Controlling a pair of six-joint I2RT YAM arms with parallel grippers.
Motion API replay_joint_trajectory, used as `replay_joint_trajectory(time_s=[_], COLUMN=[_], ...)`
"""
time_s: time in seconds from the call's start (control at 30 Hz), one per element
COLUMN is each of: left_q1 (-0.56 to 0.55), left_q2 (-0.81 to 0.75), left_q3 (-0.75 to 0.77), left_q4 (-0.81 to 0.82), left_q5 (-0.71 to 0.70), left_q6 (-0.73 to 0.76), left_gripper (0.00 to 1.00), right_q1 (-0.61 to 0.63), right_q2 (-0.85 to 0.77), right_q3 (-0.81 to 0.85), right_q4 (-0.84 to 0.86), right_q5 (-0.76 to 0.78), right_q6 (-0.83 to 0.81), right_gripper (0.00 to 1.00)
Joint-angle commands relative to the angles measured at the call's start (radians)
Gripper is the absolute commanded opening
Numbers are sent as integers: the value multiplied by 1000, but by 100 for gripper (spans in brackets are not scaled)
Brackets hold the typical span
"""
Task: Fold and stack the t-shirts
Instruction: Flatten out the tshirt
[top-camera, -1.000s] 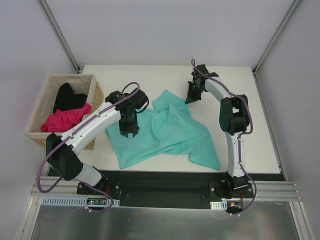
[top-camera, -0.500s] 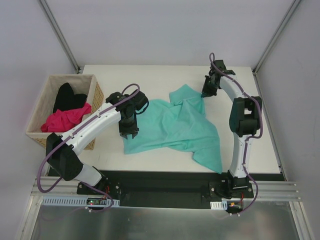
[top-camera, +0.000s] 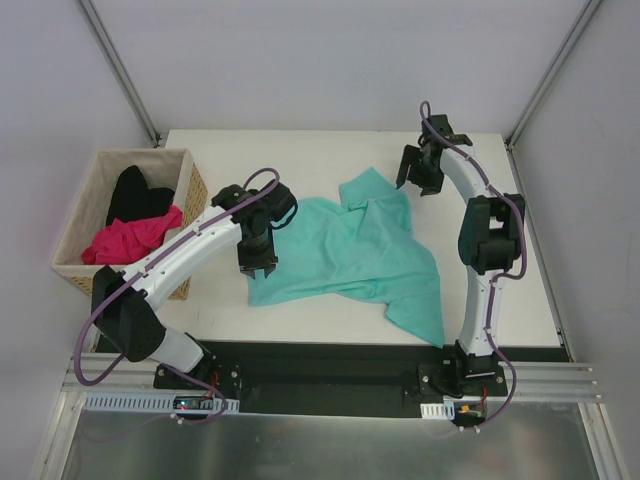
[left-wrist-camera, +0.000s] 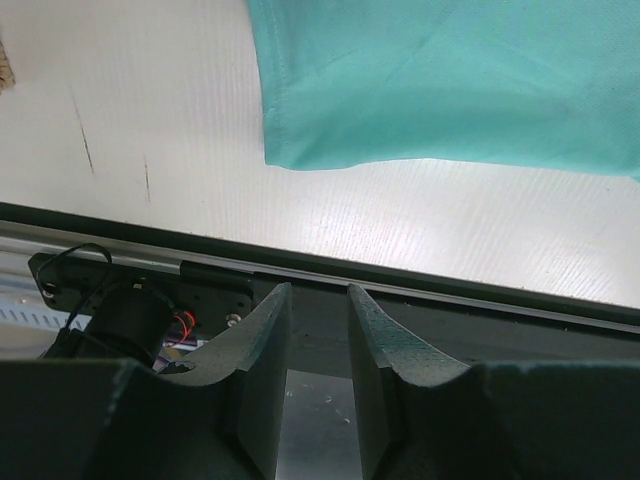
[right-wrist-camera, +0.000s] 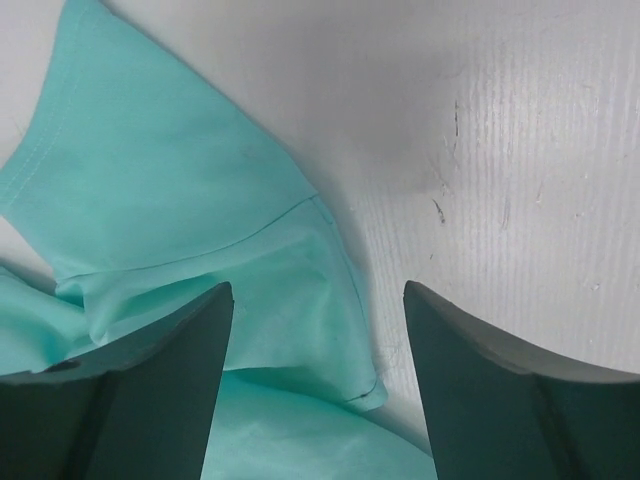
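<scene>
A teal t-shirt (top-camera: 350, 250) lies crumpled and spread on the white table (top-camera: 300, 160). It also shows in the left wrist view (left-wrist-camera: 450, 80) and the right wrist view (right-wrist-camera: 180, 200). My left gripper (top-camera: 258, 268) hovers at the shirt's left edge; its fingers (left-wrist-camera: 318, 290) stand a little apart with nothing between them. My right gripper (top-camera: 418, 182) is wide open and empty just above the shirt's far right sleeve (right-wrist-camera: 318, 288). A magenta pink t-shirt (top-camera: 130, 240) and a black t-shirt (top-camera: 135, 195) lie bunched in the wicker basket (top-camera: 195, 190).
The basket stands on the table's left side, next to my left arm. The table's black front rail (left-wrist-camera: 420, 290) lies just below the shirt's near hem. Bare table shows behind the shirt and to the right of my right arm.
My right gripper dragged the shirt's far corner to the right, then opened and let it go. The shirt slid right, away from the left gripper, which hardly moved.
</scene>
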Motion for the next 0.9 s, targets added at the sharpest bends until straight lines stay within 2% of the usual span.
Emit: replay_joint_trajectory(time_s=[0.0,0.2,0.53,0.63,0.8,0.87], left_q1=[9,9,7,7,7,9], left_q2=[-9,14,11,-2,-16,-18], left_q3=[1,12,2,-10,-30,-33], left_q4=[-4,2,8,8,8,8], left_q5=[-7,-4,-7,-7,-4,-4], left_q6=[-7,6,-7,-15,-24,-26], left_gripper=[29,29,28,29,29,29], right_q1=[28,92,221,231,231,229], right_q2=[-127,-133,-113,-112,-121,-125], right_q3=[26,36,-61,-84,-113,-118], right_q4=[-4,-16,25,39,53,53], right_q5=[5,-55,-122,-138,-132,-124], right_q6=[-27,-24,13,28,34,34], right_gripper=[73,71,70,56,42,31])
